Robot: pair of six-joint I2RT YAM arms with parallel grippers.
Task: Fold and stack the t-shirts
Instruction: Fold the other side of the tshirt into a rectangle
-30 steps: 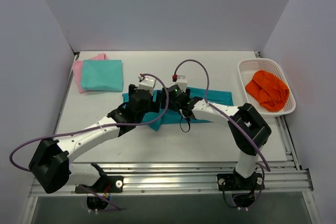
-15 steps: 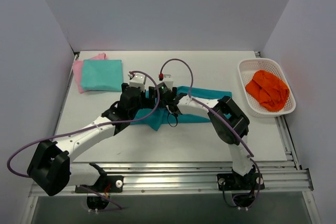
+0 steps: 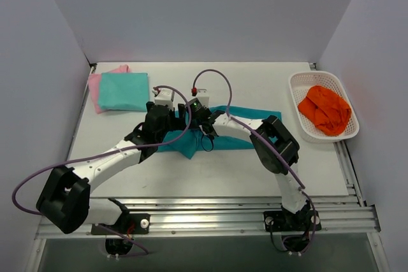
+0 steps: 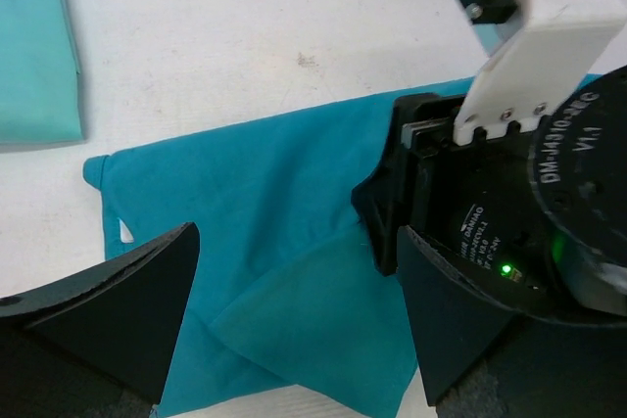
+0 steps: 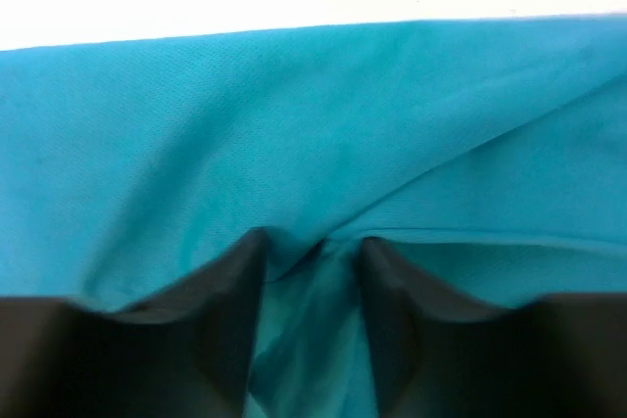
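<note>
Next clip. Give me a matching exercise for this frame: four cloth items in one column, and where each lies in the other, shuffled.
Things:
1. teal shirt
2. aqua shirt
3. pink shirt
4. orange cloth

Places:
A. in the basket at the right
B. folded, on top of the pile at far left
C. mid-table, lying in a long strip
D. under another folded shirt, only its edge showing

Pairs: 1-C, 2-B, 3-D, 4-A
</note>
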